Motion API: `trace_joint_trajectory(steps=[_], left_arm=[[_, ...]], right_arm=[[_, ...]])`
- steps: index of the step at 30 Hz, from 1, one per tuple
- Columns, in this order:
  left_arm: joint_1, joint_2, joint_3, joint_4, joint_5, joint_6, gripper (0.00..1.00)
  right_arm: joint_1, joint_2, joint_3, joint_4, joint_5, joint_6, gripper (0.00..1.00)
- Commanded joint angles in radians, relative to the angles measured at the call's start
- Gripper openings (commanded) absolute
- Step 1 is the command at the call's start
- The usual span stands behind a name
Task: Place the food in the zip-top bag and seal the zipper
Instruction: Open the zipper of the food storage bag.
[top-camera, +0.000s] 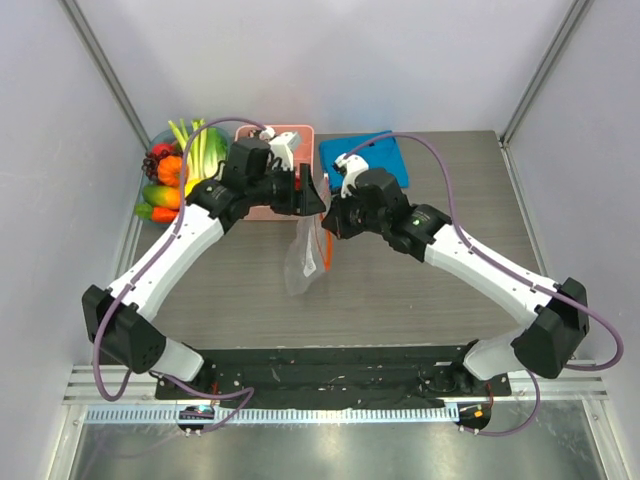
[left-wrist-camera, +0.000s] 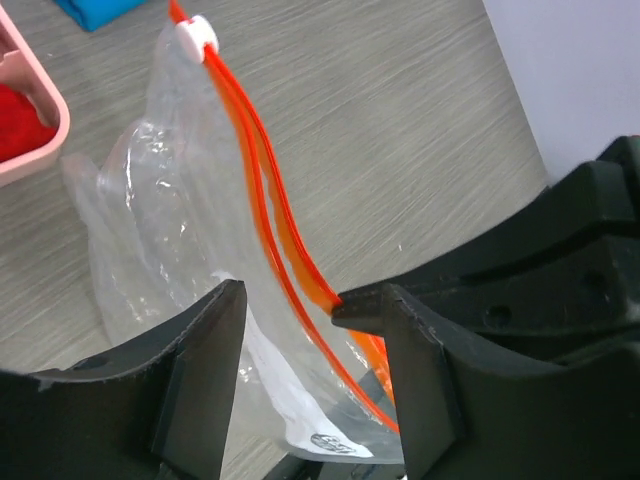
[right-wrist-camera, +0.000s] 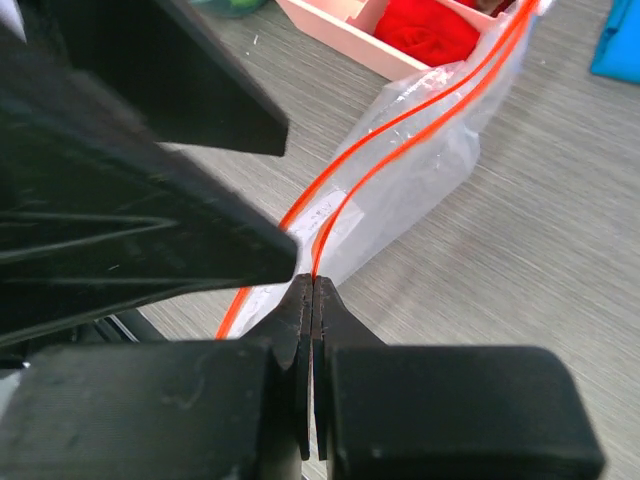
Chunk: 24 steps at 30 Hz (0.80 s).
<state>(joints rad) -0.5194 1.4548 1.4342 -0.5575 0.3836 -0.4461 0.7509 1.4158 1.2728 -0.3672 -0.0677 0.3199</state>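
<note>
**1.** Clear crinkly zip-top bag (top-camera: 306, 262). It sits about mid-worktop (top-camera: 420, 290), slightly toward the far edge. Its mouth end is raised between the two arms and its body trails toward the near edge. We see nothing inside it, and we cannot tell whether its lower end rests on the worktop.

**2.** Narrow orange-red zipper (left-wrist-camera: 262, 170), with a small white slider (left-wrist-camera: 195, 35) at one end. The two tracks stand apart, so we judge the mouth to be open for loading.

**3.** Right fingers (right-wrist-camera: 312, 300). They are clenched on one zipper track. We read this as an anchor that keeps that lip up.

**4.** Left fingers (left-wrist-camera: 400, 340). They are spread and straddle the bag's mouth, grasping nothing. One tip is at the nearer track, touching it or just beside it. We judge they are placed to take the opposite lip and widen the mouth.

**5.** Food (top-camera: 175, 175). A heap of colourful plastic toy fruits and vegetables lies in the far left corner, well apart from the bag and not yet loaded.

**6.** Pink compartment tray (top-camera: 308, 140) and folded blue cloth (top-camera: 375, 155). Both lie along the far edge.
</note>
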Motion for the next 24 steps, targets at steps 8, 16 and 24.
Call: trace_joint_trajectory(steps=[8,16,24], left_arm=[[-0.077,0.093,0.086,-0.122,-0.124,0.099,0.43],[-0.030,0.122,0.034,-0.142,-0.109,0.075,0.00],[-0.013,0.127,-0.067,-0.088,-0.026,0.087,0.00]], right_arm=[[0.008,-0.094,0.143,-0.159,0.131,-0.168,0.01],[0.002,-0.172,0.120,-0.295,0.258,-0.260,0.01],[-0.229,-0.149,0.028,-0.352,0.209,-0.214,0.01]])
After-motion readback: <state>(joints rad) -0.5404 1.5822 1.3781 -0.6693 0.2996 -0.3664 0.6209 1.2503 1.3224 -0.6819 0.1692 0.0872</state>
